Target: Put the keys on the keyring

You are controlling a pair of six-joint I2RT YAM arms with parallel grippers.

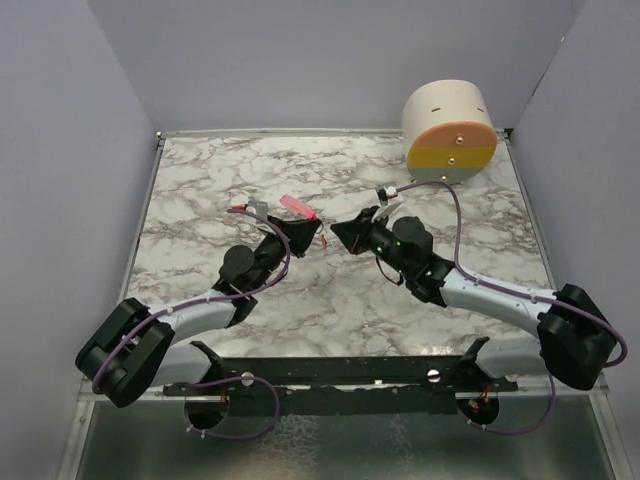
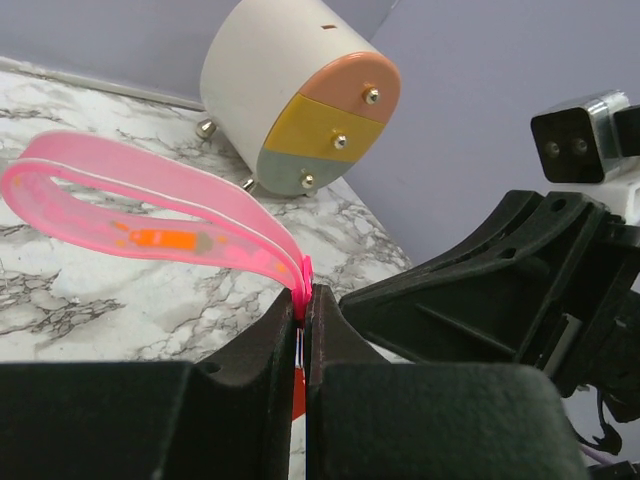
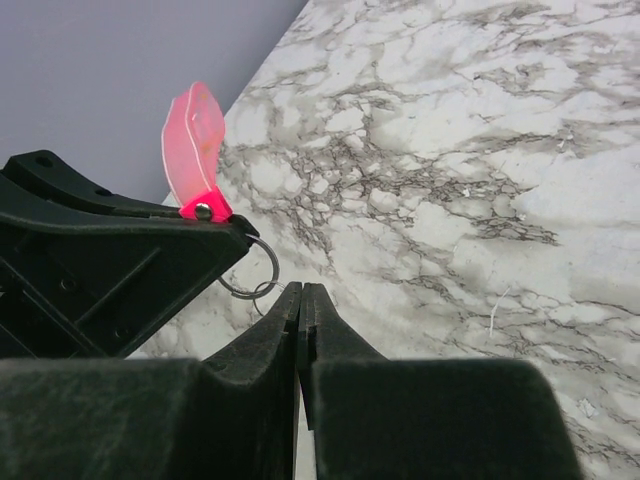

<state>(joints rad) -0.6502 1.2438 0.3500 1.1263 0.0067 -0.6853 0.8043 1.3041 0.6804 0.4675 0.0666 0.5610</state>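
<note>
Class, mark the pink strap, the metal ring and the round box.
pink strap [image 2: 150, 238], left wrist view, lower band.
metal ring [image 3: 278, 263], right wrist view, right arc.
round box [image 1: 452, 150], top external view, front face.

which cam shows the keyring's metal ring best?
Right wrist: the metal ring hangs fully in view, close up. Left wrist shows only the pink strap, ring hidden. Top external: strap visible, ring too small to see.
</note>
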